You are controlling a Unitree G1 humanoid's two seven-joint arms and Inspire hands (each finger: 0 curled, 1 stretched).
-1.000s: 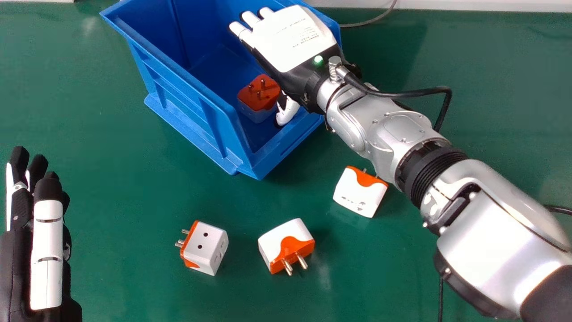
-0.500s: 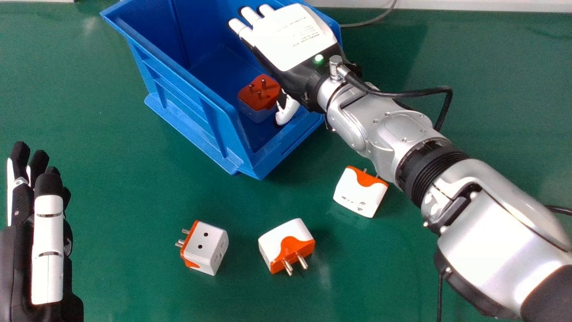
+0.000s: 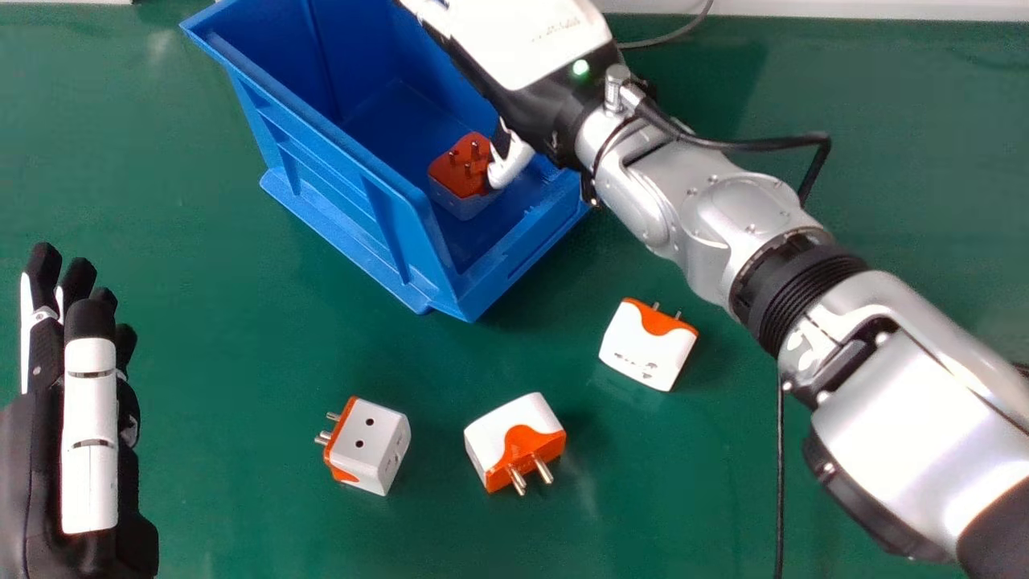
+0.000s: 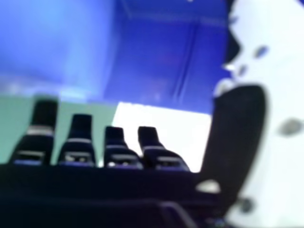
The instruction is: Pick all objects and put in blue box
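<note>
Your right hand (image 3: pixel 522 44) shifts up the head view, open above the blue box (image 3: pixel 338 193) with one plug (image 3: pixel 454 178) inside.
Three plugs (image 3: pixel 643 350) on the table (image 3: pixel 241 515) look light, hard, maybe slippery; take their white sides (image 3: pixel 492 428), not the pins (image 3: pixel 544 471). Your left hand (image 3: pixel 88 434) is also open.

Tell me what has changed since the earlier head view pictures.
The right robot hand has moved toward the top of the head view, its thumb now overlapping the adapter in the blue box. The left robot hand has shifted slightly the same way. No grasp or release shows. All four adapters, three of them on the table, and the box stayed put.
</note>
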